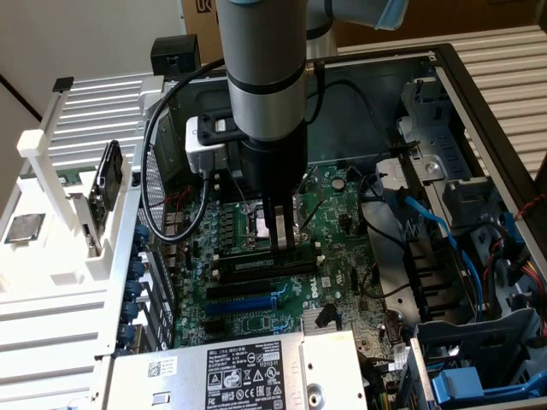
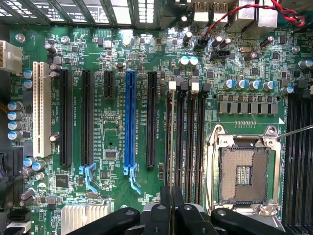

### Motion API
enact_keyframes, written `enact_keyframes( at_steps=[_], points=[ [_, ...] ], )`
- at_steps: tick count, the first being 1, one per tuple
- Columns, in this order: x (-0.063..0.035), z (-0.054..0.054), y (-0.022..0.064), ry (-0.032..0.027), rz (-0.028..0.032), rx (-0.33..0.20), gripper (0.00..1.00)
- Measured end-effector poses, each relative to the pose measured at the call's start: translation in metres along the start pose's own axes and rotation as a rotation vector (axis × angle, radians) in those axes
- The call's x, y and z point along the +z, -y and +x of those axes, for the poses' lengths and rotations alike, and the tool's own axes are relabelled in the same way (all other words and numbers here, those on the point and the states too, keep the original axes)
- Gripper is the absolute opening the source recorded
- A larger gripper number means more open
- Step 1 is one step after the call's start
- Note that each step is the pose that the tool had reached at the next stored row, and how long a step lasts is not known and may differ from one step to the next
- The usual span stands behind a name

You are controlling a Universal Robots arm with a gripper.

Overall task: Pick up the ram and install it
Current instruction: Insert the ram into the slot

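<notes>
Step in hand, judged from the pos. of things: insertion stage of the install. The ram (image 1: 256,267), a long thin dark circuit stick w/ black chips and a pale label, is seen standing on edge along the outermost black memory slot of the bank, on the side away from the square metal-framed CPU socket (image 2: 243,176). In the wrist view the ram (image 2: 170,142) is seen edge-on as a thin line running from between the fingertips toward a small white end clip (image 2: 171,86). The black two-finger gripper (image 1: 280,243) is set at approx. mid-length of the stick. Its jaws are drawn narrow and are judged to be clamped on the stick's upper edge, since that edge runs straight into the slim gap at the gripper (image 2: 171,196). Three bare black slots (image 2: 190,142) lie just beside, between stick and socket. The long blue slot (image 2: 129,117) is untouched, further off on the large green motherboard (image 2: 117,137) inside the open grey metal PC case (image 1: 444,68).

Whether the stick is fully seated cannot be told: the contact edge is hidden and the clip pos. is unclear.

Next move, as a judgement: a straight, even push down into the slot is called for, w/ the stick kept upright and in line, the notch matched and both end clips free to latch. Tilt or offset would risk binding.
</notes>
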State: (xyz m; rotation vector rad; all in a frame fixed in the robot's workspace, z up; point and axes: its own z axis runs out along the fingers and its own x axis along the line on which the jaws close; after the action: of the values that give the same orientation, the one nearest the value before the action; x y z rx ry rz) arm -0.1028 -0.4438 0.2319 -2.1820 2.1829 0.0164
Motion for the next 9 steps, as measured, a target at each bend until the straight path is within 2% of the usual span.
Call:
enact_keyframes(
  at_steps=[9],
  points=[
    [0.0,0.0002,-0.0003,0.0004,0.0,0.0,0.12]
  ],
)
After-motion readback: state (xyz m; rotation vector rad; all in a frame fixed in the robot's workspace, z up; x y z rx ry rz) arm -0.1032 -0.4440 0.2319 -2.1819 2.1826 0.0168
